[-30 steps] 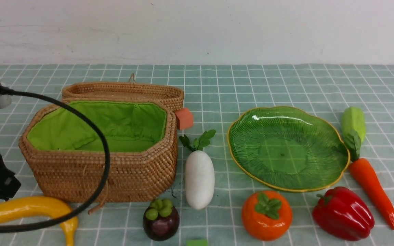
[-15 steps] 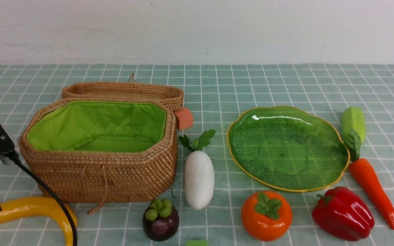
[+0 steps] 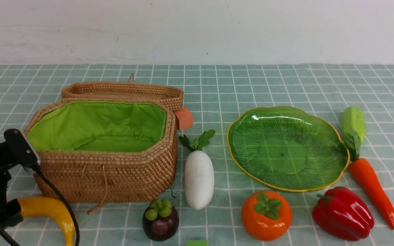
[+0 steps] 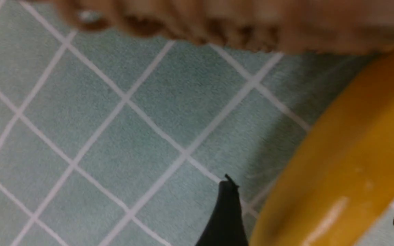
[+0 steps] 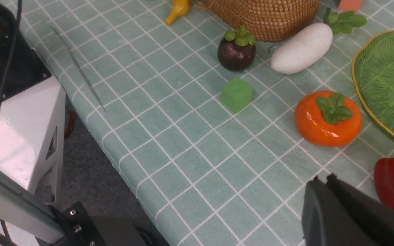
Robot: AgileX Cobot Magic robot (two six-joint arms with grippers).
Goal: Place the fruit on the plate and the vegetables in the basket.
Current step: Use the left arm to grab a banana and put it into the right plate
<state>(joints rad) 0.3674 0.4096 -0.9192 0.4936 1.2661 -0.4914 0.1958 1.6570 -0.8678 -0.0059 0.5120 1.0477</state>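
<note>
Front view: we see the open basket [image 3: 104,177], and at its near left corner our left gripper [image 3: 2,215] hangs low over the banana [image 3: 44,207]. The plate [image 3: 287,148] lies to the basket's right. Left wrist view: the fingers [image 4: 227,212] stand spread, released, either side of the banana, just beside the basket's wall. Right wrist view: our right gripper [image 5: 323,179] is pinched shut, well away from the basket.
</note>
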